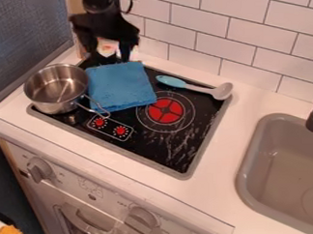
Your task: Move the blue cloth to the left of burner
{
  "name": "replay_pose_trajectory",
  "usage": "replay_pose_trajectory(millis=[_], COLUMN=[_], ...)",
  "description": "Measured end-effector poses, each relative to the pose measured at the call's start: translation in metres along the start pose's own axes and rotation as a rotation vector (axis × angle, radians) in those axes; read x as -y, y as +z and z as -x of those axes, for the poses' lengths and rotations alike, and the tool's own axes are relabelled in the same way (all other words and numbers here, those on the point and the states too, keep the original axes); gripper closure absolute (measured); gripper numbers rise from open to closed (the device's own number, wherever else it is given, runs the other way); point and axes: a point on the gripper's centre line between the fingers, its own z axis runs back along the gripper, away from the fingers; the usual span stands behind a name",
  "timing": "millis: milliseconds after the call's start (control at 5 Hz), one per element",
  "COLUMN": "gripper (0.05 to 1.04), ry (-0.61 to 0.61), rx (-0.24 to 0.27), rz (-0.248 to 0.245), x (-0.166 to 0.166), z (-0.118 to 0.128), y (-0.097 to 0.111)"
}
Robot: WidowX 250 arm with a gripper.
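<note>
The gripper (110,55) hangs at the upper left over the stove's back edge, its two fingers spread apart. Just below it in the view, the blue cloth (121,86) lies flat on the black stovetop (174,151). The cloth is beside the red burner (166,111), up and left of it, and its lower right corner reaches the burner's outer ring. There is a gap between the fingertips and most of the cloth; whether they touch its back edge I cannot tell.
A metal pot (57,89) stands at the cloth's left, its handle by the cloth's lower edge. A spoon with a light blue handle (171,81) lies behind the burner. The grey sink (251,163) is at the right, and a tiled wall (226,39) rises behind.
</note>
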Motion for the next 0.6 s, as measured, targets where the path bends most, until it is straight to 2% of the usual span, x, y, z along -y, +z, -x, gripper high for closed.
replay_pose_trajectory(millis=[600], gripper=[0.084], ry=[0.002], rx=[-0.001], rz=[0.0], x=[0.0004], z=[0.0001], y=[0.001])
